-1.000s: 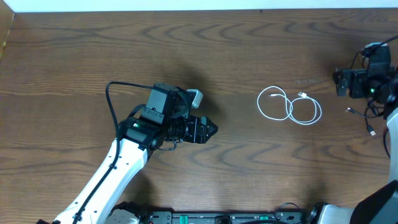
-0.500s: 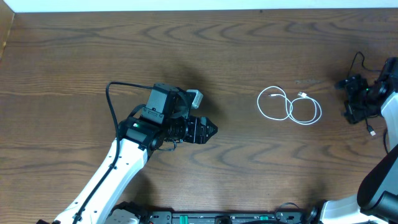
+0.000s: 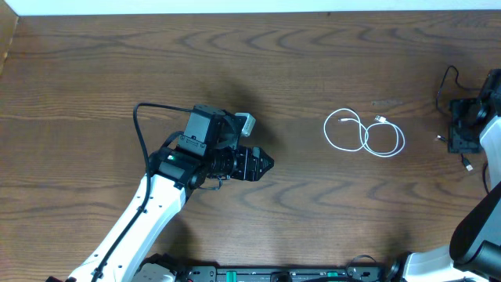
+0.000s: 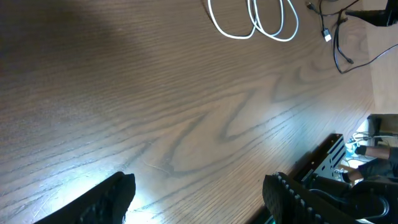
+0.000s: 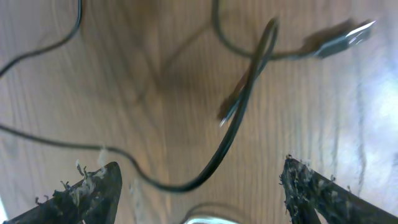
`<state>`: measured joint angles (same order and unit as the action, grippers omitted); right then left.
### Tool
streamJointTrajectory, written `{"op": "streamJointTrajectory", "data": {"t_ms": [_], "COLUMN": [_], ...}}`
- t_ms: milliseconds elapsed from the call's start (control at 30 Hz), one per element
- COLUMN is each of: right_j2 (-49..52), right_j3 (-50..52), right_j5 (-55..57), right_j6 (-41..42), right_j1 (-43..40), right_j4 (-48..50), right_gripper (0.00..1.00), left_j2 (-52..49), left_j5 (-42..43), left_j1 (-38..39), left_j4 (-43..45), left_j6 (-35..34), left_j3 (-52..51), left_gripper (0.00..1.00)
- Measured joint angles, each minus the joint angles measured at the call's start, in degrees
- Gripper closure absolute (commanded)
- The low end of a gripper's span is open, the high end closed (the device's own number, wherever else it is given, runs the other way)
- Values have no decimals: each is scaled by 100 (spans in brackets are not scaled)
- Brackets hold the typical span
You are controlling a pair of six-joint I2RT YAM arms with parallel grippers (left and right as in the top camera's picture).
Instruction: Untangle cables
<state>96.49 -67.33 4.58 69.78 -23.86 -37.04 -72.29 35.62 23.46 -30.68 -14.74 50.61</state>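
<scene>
Black thin cord (image 5: 244, 106) lies on the wooden bench (image 3: 313, 63) right beneath the right gripper (image 5: 199, 186), jaws wide and empty; white looped cord (image 3: 364, 135) rests apart, between the arms; left gripper (image 3: 264, 163) wide, empty.

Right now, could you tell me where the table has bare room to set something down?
Bare wood runs between the left arm and the white cable, along the far edge of the table, and nearside of the white cable. The right edge is crowded: the black cable sprawls beneath the right arm.
</scene>
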Motion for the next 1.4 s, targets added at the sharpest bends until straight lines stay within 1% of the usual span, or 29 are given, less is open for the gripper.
{"op": "streamJointTrajectory", "data": {"t_ms": [67, 133, 233, 267, 300, 500, 633, 733, 1167, 1400], "right_j2": [0, 0, 0, 0, 0, 0, 0, 0, 0, 0], "right_j3": [0, 0, 0, 0, 0, 0, 2, 44, 518, 595], "right_j5": [186, 372, 684, 772, 901, 1281, 1340, 1318, 1099, 1060], "right_j6": [76, 136, 151, 151, 116, -111, -190, -214, -221, -221], "right_j1": [-2, -7, -11, -11, -11, -11, -11, -11, -7, -7], "right_j4": [0, 0, -2, 0, 0, -70, -282, -271, 503, 750], "right_gripper": [41, 43, 51, 60, 63, 63, 58, 57, 57, 58], "left_j2": [0, 0, 0, 0, 0, 0, 0, 0, 0, 0], "left_j5": [0, 0, 0, 0, 0, 0, 0, 0, 0, 0], "left_j1": [2, 2, 0, 2, 0, 0, 2, 0, 2, 0], "left_j4": [2, 0, 0, 0, 0, 0, 2, 0, 0, 0], "left_j6": [0, 0, 0, 0, 0, 0, 0, 0, 0, 0], "left_j3": [0, 0, 0, 0, 0, 0, 0, 0, 0, 0], "left_gripper": [30, 30, 30, 30, 30, 30, 30, 30, 30, 30]}}
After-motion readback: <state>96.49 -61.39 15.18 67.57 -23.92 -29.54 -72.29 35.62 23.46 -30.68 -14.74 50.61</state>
